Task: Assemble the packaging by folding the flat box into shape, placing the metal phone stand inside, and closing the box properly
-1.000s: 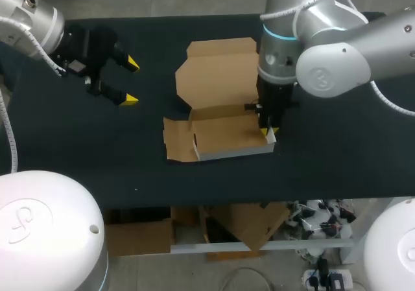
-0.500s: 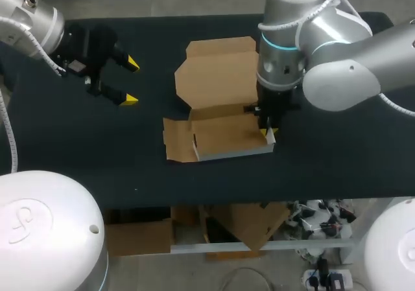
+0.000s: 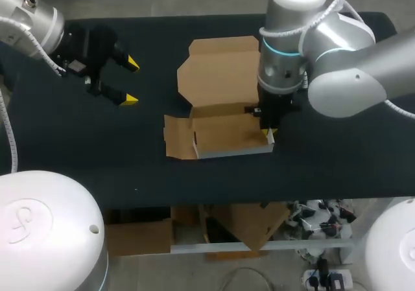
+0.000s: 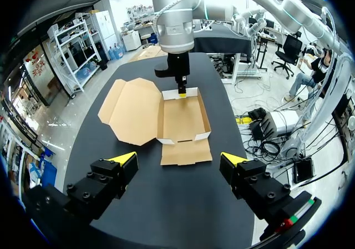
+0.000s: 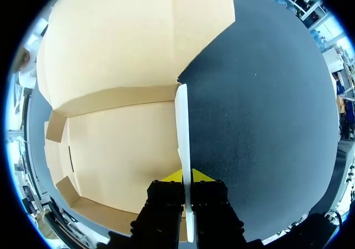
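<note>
The cardboard box (image 3: 227, 135) lay half-formed near the middle of the table (image 3: 78, 148). Its lid (image 3: 220, 74) was flat on the far side, and one end flap (image 3: 175, 139) splayed out to the left. The right gripper (image 5: 186, 177) was closed on the upright side wall (image 5: 183, 127), one fingertip inside and one outside. Setting this wall well probably meant holding it square along its crease without dragging the tray. The table's near edge lay near the front wall, while dark table top ran on to the right. The left gripper (image 3: 132, 81), spread wide and holding nothing, hung well apart on the left.
</note>
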Motion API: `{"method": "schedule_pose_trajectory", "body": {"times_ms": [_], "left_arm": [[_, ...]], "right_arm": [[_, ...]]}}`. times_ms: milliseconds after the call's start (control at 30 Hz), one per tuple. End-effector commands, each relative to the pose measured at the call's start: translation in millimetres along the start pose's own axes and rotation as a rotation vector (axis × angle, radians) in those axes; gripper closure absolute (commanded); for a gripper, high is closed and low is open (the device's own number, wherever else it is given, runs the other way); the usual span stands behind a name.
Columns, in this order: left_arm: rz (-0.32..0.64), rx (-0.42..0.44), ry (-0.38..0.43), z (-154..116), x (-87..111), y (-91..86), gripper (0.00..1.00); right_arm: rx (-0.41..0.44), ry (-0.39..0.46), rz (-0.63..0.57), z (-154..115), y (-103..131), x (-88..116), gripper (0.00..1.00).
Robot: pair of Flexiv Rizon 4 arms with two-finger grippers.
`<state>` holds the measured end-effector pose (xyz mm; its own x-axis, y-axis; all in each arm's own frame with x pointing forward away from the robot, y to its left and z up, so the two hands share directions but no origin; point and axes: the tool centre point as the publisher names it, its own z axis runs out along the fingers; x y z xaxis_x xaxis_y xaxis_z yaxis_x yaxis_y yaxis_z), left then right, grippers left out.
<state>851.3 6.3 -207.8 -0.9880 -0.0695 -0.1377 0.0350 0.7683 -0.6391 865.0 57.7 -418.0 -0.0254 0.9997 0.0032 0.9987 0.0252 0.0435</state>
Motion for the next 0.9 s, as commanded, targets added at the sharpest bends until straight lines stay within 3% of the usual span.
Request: {"method": "schedule_pose_trajectory", "body": {"times_ms": [33,467,900], "left_arm": [[-0.001,-0.003,0.003,-0.6,-0.3,-0.3,0.0],[-0.001,-0.003,0.003,-0.6,-0.3,-0.3,0.0],[-0.001,-0.003,0.003,-0.6,-0.3,-0.3,0.0]], "right_arm": [[-0.01,-0.009,0.002,1.0,-1.0,0.8,1.0],[-0.003,-0.012,-0.001,2.8,0.7,1.0,1.0],[0.034,-0.105,0.048,-1.3,4.5,-1.8,1.0]]}}
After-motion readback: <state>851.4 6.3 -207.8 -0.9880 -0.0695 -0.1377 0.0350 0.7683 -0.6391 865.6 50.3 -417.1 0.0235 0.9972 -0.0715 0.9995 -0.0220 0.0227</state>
